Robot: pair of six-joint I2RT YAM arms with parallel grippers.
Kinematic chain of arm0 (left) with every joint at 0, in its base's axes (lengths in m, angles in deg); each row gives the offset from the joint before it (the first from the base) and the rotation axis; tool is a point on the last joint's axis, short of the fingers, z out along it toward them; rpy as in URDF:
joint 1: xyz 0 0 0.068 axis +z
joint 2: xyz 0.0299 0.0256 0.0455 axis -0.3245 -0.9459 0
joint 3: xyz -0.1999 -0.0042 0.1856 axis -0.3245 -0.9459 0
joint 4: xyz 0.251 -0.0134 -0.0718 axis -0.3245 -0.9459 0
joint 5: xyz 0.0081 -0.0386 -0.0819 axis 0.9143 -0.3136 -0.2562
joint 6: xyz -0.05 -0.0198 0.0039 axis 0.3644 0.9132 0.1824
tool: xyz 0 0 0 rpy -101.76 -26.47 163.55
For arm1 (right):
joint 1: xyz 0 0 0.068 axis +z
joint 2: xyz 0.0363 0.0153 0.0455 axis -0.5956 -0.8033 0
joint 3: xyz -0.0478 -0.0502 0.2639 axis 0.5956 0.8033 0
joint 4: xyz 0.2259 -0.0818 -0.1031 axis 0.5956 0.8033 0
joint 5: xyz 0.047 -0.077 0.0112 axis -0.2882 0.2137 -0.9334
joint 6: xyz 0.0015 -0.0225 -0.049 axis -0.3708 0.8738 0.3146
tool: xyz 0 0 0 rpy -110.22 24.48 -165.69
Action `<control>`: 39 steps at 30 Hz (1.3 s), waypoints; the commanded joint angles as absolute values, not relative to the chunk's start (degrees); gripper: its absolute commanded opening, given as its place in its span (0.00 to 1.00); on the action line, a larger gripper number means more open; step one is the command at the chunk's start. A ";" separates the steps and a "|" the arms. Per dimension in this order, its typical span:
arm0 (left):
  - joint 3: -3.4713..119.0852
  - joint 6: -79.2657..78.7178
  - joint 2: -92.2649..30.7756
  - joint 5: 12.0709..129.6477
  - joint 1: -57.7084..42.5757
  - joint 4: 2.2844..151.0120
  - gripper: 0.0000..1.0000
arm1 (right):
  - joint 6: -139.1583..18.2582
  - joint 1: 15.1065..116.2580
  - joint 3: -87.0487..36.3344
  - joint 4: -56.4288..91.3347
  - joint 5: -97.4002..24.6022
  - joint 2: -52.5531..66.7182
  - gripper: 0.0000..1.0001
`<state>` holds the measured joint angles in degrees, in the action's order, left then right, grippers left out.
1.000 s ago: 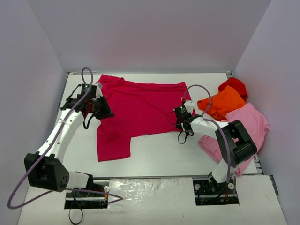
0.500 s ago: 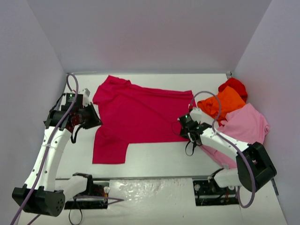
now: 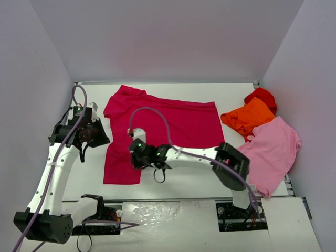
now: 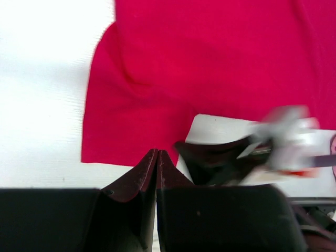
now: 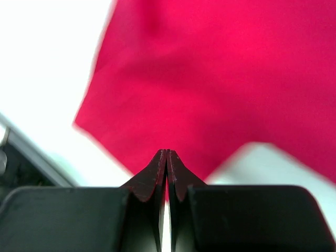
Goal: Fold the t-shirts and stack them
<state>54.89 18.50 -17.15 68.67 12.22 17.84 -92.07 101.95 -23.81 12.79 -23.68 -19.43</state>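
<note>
The crimson-magenta t-shirt [image 3: 168, 123] lies spread flat across the middle of the table, one flap hanging toward the front left [image 3: 122, 165]. My left gripper [image 3: 104, 135] is shut just off the shirt's left edge. In the left wrist view its tips [image 4: 157, 153] meet in front of the flat cloth [image 4: 210, 63], with nothing between them. My right arm reaches far left along the front, and its gripper [image 3: 134, 153] is shut over the front-left flap. The right wrist view shows closed tips [image 5: 167, 153] above the cloth [image 5: 210, 79].
Three more t-shirts lie heaped at the right: orange [image 3: 249, 116], bright red [image 3: 262, 96] and light pink [image 3: 275, 147]. White walls close in the table on the left, back and right. Both arm bases [image 3: 97, 212] sit at the near edge.
My right gripper has left the shirt's right front corner and swung across to its front-left flap. The left gripper pulled the shirt leftward earlier and has since held nearly still.
</note>
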 commanded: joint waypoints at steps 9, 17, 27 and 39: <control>60.97 20.06 -1.59 80.39 13.14 9.54 0.00 | -87.63 107.14 -37.98 3.73 -36.38 -32.83 0.00; 56.49 20.20 0.84 79.70 13.18 8.02 0.00 | -86.98 107.40 -43.00 1.20 -40.21 -39.57 0.00; 58.36 17.20 -0.52 81.18 13.17 7.68 0.00 | -89.46 110.19 -38.15 1.43 -43.13 -39.17 0.00; 55.89 17.17 -0.37 80.27 13.15 9.54 0.00 | -87.73 114.99 -30.85 4.31 -41.23 -32.08 0.00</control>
